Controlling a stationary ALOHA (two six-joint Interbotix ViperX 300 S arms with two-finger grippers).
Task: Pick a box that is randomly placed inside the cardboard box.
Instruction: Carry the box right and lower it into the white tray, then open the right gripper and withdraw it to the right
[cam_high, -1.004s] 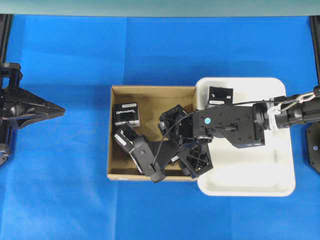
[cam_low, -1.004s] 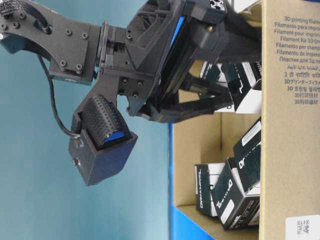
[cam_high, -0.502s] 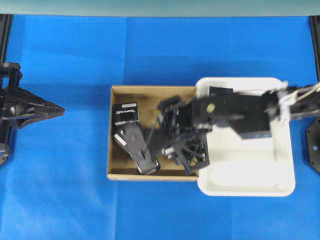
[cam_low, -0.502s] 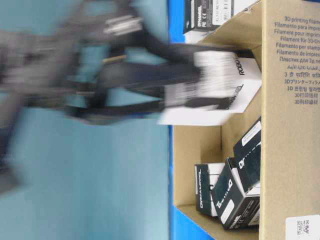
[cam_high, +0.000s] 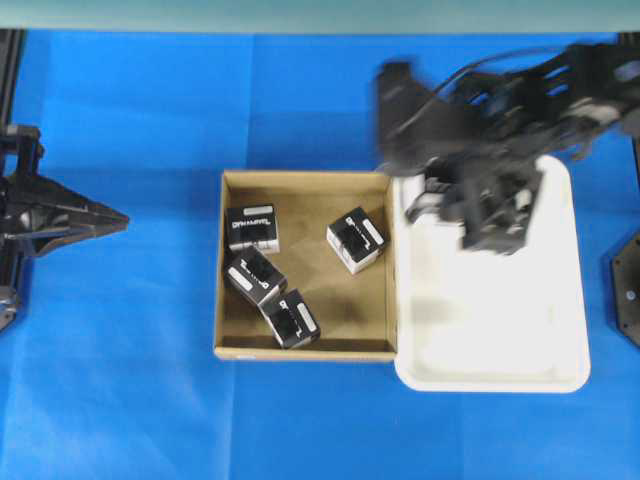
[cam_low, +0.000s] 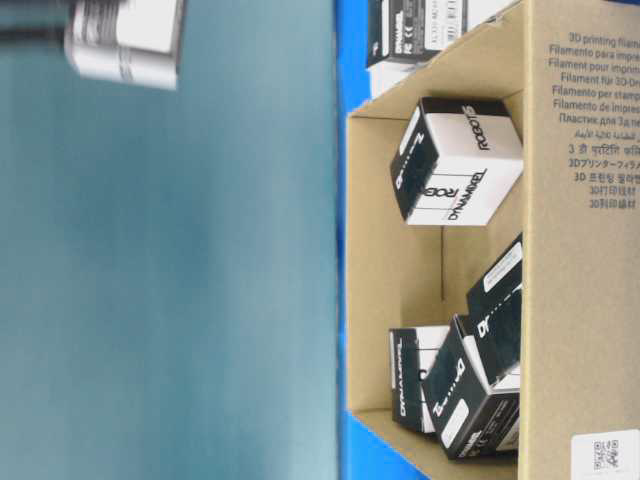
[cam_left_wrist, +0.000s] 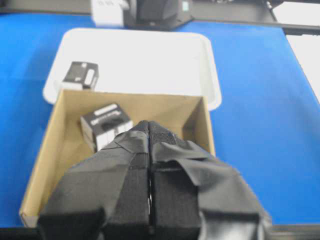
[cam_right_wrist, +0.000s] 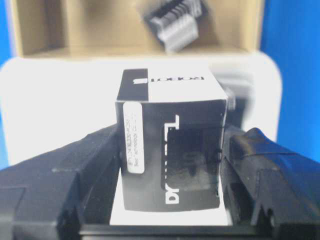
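The cardboard box (cam_high: 232, 335) lies mid-table with several black boxes in it, among them one (cam_high: 356, 240) near its right wall and one (cam_high: 252, 228) at the back left. My right gripper (cam_right_wrist: 170, 165) is shut on a black box (cam_right_wrist: 170, 145) with white lettering, held between both fingers above the white tray (cam_right_wrist: 60, 95). In the overhead view the right arm (cam_high: 500, 120) is a blur over the tray's far end. The held box (cam_low: 125, 35) shows high in the table-level view. My left gripper (cam_left_wrist: 149, 127) is shut and empty, at the left of the table (cam_high: 105, 215).
The white tray (cam_high: 490, 340) adjoins the cardboard box's right wall. One black box (cam_left_wrist: 81, 75) lies in its corner. Blue cloth (cam_high: 120, 380) covers the table. In the table-level view the brown carton's printed wall (cam_low: 585, 150) fills the right side.
My right gripper has closed on a box, lifted it out of the cardboard box and swung up and right over the tray. The left arm has not moved.
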